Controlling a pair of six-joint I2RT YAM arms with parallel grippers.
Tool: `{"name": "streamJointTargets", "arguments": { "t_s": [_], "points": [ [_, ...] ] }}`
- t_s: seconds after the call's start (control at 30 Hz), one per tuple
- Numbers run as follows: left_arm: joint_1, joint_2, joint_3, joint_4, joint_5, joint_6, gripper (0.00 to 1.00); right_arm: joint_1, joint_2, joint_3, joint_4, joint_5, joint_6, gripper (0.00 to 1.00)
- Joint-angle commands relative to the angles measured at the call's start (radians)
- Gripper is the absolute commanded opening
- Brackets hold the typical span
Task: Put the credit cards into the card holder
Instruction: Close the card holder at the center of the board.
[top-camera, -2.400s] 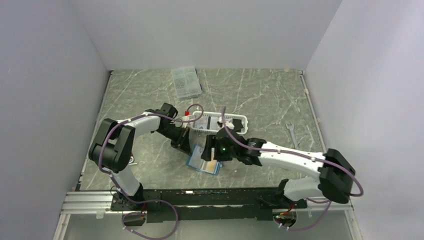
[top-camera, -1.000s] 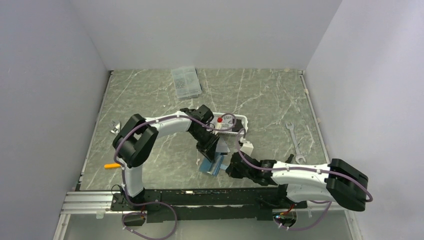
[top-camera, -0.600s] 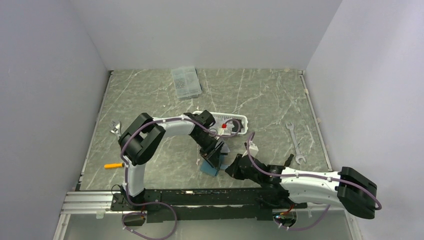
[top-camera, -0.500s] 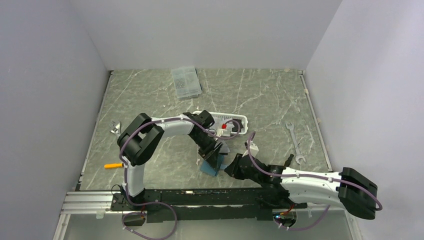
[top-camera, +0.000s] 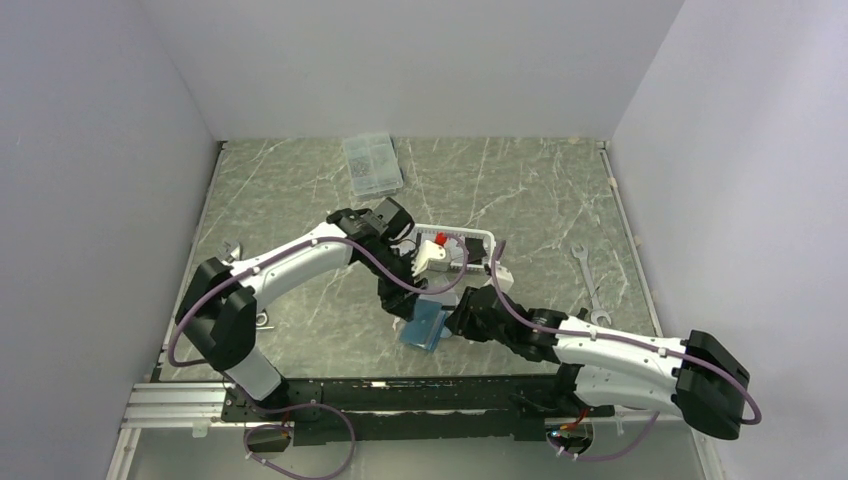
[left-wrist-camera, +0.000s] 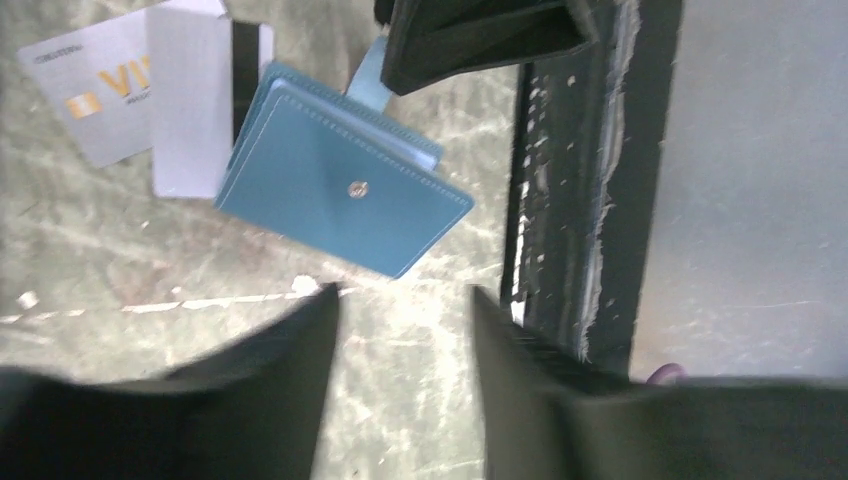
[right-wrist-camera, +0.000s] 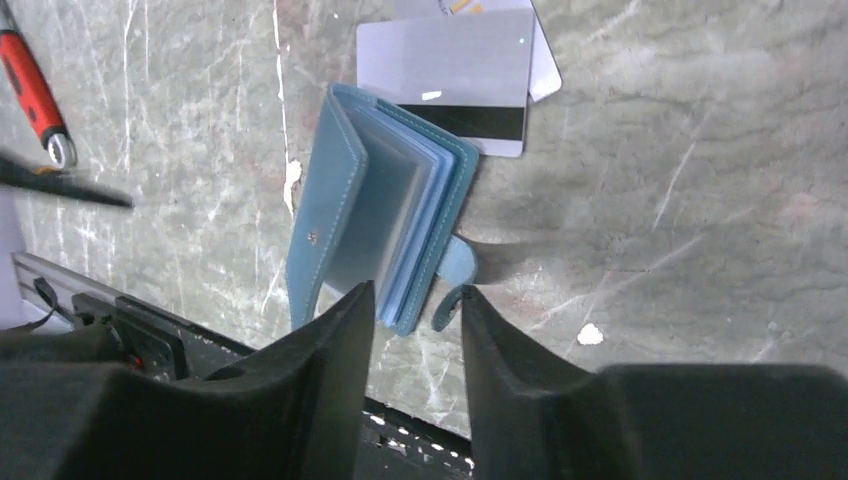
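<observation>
Half open and empty, the right gripper (right-wrist-camera: 415, 290) is straddling the lower edge of the card holder (right-wrist-camera: 340, 200); 2 credit cards (right-wrist-camera: 445, 65) are lying beyond it, up-frame. The left gripper (left-wrist-camera: 402, 295) is hovering open, also empty.

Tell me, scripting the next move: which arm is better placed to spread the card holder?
Probably right: right gripper sits open at the card holder's gaping edge; left gripper faces its closed cover.

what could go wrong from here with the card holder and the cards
The card holder is only half open and nothing grips it, so it may flop shut. The credit cards lie flat and overlapping, against it; a pick might drag both or shove the holder.
</observation>
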Motion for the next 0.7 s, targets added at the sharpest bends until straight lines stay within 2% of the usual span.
{"name": "streamJointTargets", "arguments": {
  "t_s": [0.0,0.03,0.07,0.13,0.2,0.33,0.37,0.4,0.47,0.57,0.67],
  "points": [
    [0.013,-0.059,0.022,-0.054,-0.115,0.06,0.39,-0.008,0.047,0.121,-0.105,-0.002,-0.06,0.44],
    [0.023,-0.079,0.02,-0.047,-0.138,0.046,0.24,-0.007,0.058,0.143,-0.13,0.001,-0.067,0.46],
    [0.042,-0.09,0.022,-0.045,-0.155,0.035,0.14,-0.008,0.066,0.166,-0.167,0.007,-0.072,0.47],
    [0.08,-0.105,0.041,-0.054,-0.187,0.02,0.01,-0.007,0.075,0.205,-0.21,0.022,-0.081,0.48],
    [0.105,-0.115,0.07,-0.076,-0.23,0.015,0.01,-0.007,0.074,0.241,-0.239,0.037,-0.098,0.48],
    [0.12,-0.187,0.075,-0.073,-0.245,0.004,0.11,-0.009,0.112,0.316,-0.201,0.028,-0.167,0.45],
    [0.121,-0.211,0.068,-0.058,-0.251,-0.017,0.09,-0.009,0.14,0.333,-0.186,0.01,-0.182,0.43],
    [0.124,-0.225,0.062,-0.026,-0.266,-0.052,0.01,-0.008,0.17,0.35,-0.174,-0.008,-0.193,0.42],
    [0.156,-0.218,0.081,-0.035,-0.266,-0.09,0.0,-0.008,0.231,0.358,-0.127,-0.044,-0.206,0.37],
    [0.26,-0.174,0.128,-0.078,-0.156,-0.116,0.0,-0.007,0.298,0.325,-0.045,-0.098,-0.205,0.32],
    [0.345,-0.103,0.229,-0.29,0.183,0.041,0.0,-0.007,0.344,0.29,-0.008,-0.121,-0.199,0.29]
  ]
}}
